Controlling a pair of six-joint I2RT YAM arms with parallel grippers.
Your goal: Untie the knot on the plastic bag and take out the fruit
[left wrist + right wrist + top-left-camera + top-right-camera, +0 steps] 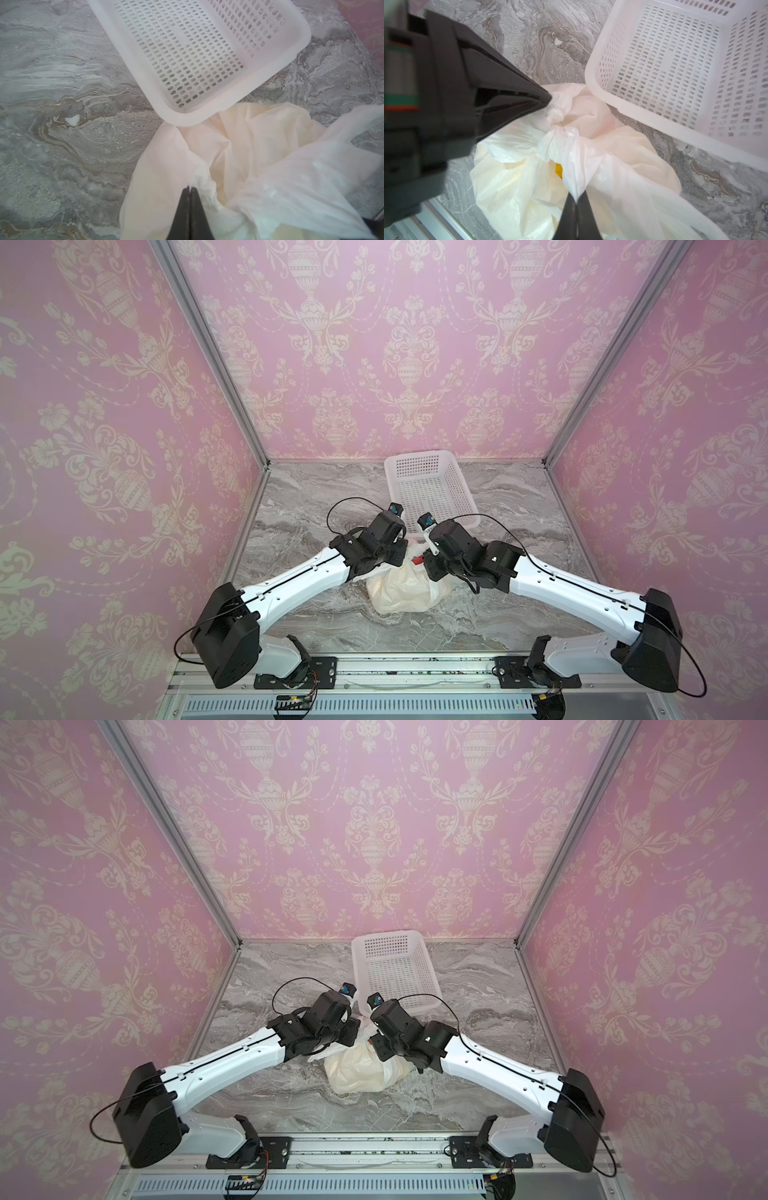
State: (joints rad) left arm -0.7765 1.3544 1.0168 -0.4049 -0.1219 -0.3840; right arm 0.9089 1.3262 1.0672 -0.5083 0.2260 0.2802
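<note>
The knot (562,133) is tied atop the plastic bag (403,589), which lies on the surface (62,145) against the near rim of the basket (187,118); yellow fruit (559,169) shows through a gap beneath it. The left hand (189,189) is clamped tight on a bag fold beside the knot; the right hand (577,199) likewise on the strand leading from it.

White perforated basket (432,489) on grey marble tabletop (299,506) — pink damask walls (415,344)

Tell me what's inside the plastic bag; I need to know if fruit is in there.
Beside the knot, a gap in the plastic bag shows one sliver of yellow fruit. Something red also shows in the bag's opening; everything else inside is covered by crinkled plastic, showing only a faint yellowish tint.
</note>
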